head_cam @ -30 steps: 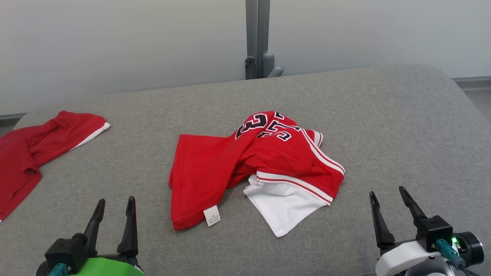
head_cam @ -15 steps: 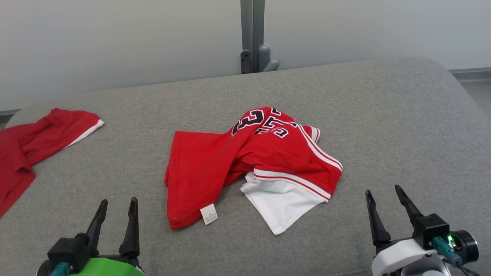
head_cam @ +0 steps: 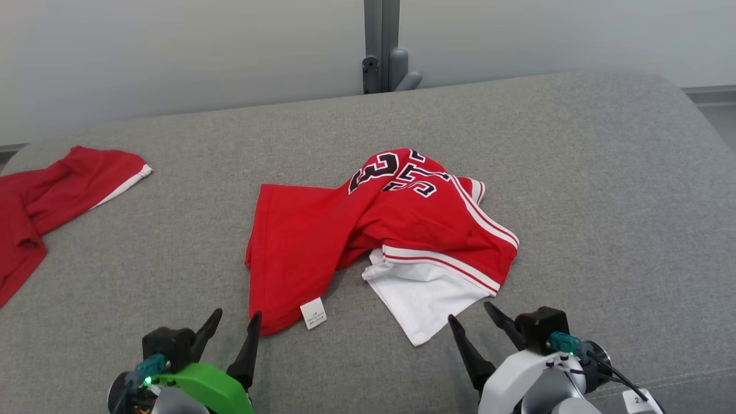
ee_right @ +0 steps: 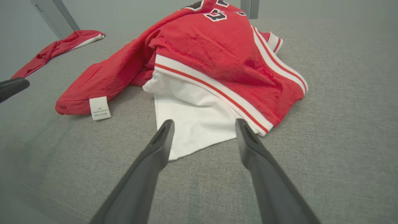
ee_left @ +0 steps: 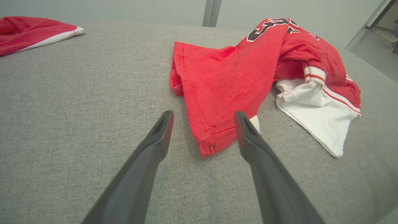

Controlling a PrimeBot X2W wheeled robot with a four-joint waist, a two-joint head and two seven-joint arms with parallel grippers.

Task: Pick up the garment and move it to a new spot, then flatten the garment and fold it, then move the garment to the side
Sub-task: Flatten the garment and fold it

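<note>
The left gripper (head_cam: 237, 313) and right gripper (head_cam: 470, 311) have closed in on the garment (head_cam: 379, 236) since a second ago. The grey tabletop (head_cam: 604, 190) lies beneath the crumpled red-and-white garment. A red cloth (head_cam: 52, 195) sits well to its left. Both grippers are spread wide and empty, the left facing its red hem corner and the right its white flap.

garment (head_cam: 322, 241): red cloth, nubbly, matt, white panel smoother | tabletop (head_cam: 575, 172) beneath garment: grey woven cloth, coarse | my left pincer (ee_left: 203, 112) by garment's hem: smooth matt dark plastic fingers
</note>
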